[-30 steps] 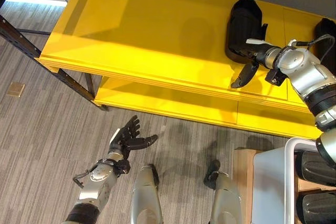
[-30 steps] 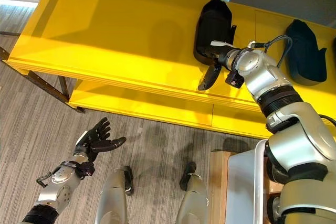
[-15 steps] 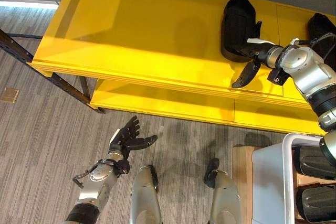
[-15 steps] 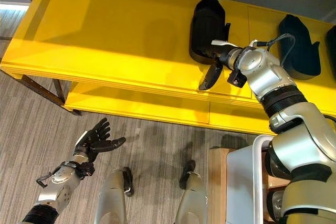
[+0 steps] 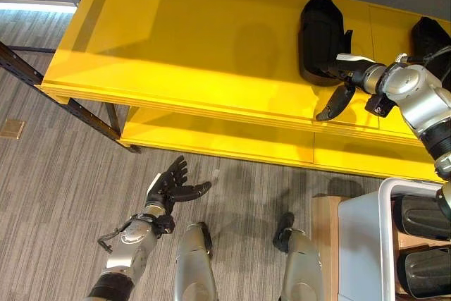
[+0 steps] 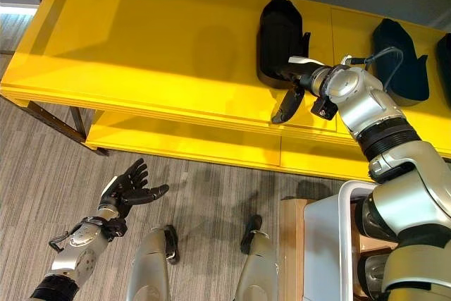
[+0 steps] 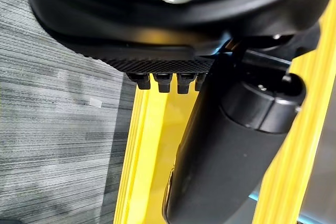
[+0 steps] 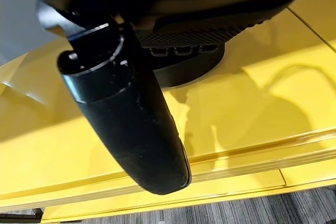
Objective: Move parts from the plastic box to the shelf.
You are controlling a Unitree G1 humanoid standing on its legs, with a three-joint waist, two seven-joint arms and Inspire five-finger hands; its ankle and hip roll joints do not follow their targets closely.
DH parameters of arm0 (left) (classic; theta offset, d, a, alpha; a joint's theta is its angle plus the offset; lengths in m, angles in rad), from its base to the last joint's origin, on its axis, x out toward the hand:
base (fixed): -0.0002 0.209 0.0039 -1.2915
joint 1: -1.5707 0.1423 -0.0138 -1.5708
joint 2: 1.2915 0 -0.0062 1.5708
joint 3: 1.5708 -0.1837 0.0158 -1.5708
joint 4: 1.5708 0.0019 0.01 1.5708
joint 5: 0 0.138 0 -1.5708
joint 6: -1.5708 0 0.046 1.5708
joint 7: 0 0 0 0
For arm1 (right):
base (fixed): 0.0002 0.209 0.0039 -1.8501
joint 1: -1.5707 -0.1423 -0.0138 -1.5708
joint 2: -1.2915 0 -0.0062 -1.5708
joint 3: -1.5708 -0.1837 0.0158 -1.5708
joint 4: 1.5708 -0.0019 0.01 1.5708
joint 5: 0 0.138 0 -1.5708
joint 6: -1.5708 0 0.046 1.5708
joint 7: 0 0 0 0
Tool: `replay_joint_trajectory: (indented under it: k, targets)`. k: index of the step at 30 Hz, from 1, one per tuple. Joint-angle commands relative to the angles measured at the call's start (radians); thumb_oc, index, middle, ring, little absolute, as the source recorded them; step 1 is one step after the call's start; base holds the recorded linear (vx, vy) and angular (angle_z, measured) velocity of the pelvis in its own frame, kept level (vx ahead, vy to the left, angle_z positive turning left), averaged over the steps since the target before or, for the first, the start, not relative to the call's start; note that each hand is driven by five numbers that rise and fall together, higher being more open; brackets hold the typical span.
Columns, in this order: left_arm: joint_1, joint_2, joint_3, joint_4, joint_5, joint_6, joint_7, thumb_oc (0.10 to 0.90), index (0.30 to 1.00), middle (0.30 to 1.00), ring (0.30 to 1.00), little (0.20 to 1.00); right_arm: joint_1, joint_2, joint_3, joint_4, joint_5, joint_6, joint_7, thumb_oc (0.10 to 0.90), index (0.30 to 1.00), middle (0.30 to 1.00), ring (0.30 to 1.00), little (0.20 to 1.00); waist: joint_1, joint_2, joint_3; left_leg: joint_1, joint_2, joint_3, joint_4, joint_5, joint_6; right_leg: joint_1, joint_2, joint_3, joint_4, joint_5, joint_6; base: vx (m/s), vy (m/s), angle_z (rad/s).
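The right robot hand rests beside a black part standing on the yellow shelf, thumb spread away, holding nothing. More parts wait in the box below it, closer than the open left robot hand.

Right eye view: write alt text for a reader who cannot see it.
The robot's right hand reaches over a yellow shelf, beside a black part lying there; another black part lies further right. The left hand hangs open above grey carpet.
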State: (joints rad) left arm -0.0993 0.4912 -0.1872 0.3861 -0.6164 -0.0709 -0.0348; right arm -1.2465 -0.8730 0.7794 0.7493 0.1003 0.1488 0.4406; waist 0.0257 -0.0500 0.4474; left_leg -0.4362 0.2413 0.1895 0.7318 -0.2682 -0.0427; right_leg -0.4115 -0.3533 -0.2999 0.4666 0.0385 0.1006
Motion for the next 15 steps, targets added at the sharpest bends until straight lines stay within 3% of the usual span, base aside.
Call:
replay_joint_trajectory:
  k: [1, 15]
  targets:
    - [-0.004, 0.015, 0.021, -0.064, 0.018, -0.06, -0.016, 0.9, 1.0, 1.0, 1.0, 1.0, -0.001, -0.082, -0.043, -0.068, 0.019, -0.025, -0.018, 0.9, 1.0, 1.0, 1.0, 1.0, 0.007, -0.017, -0.056, 0.038, 0.042, -0.066, -0.091, 0.058, -0.072, 0.013, -0.019, 0.099, 0.134, -0.104, 0.044, 0.0, 0.0, 0.0]
    - [-0.008, 0.015, 0.026, -0.058, 0.015, -0.063, -0.01, 0.9, 1.0, 1.0, 1.0, 1.0, -0.026, -0.082, -0.049, -0.11, 0.009, -0.041, -0.044, 0.9, 1.0, 1.0, 1.0, 1.0, 0.004, -0.024, -0.06, 0.035, 0.045, -0.065, -0.085, 0.057, -0.071, 0.01, -0.016, 0.104, 0.132, -0.103, 0.043, 0.0, 0.0, 0.0]
